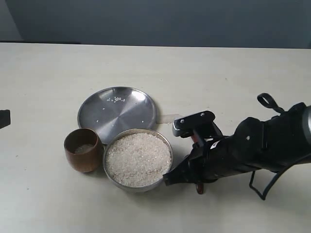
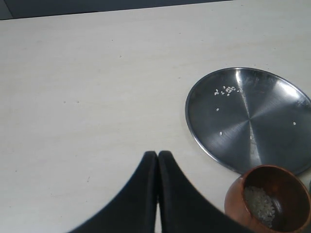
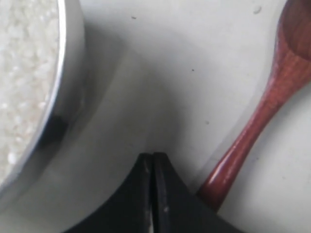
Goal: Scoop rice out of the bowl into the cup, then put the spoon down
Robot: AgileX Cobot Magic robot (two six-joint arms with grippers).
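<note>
The right pincer (image 3: 153,155) is seen closed on nothing, low over the bench (image 1: 218,73), between the bowl (image 3: 72,73) and the spoon (image 3: 257,116), which lies flat just beside it. The bowl is filled with rice (image 1: 138,159). A little rice is seen in the cup (image 1: 82,155), near a steel plate (image 1: 116,114). The left pincer (image 2: 157,154) is closed too.
</note>
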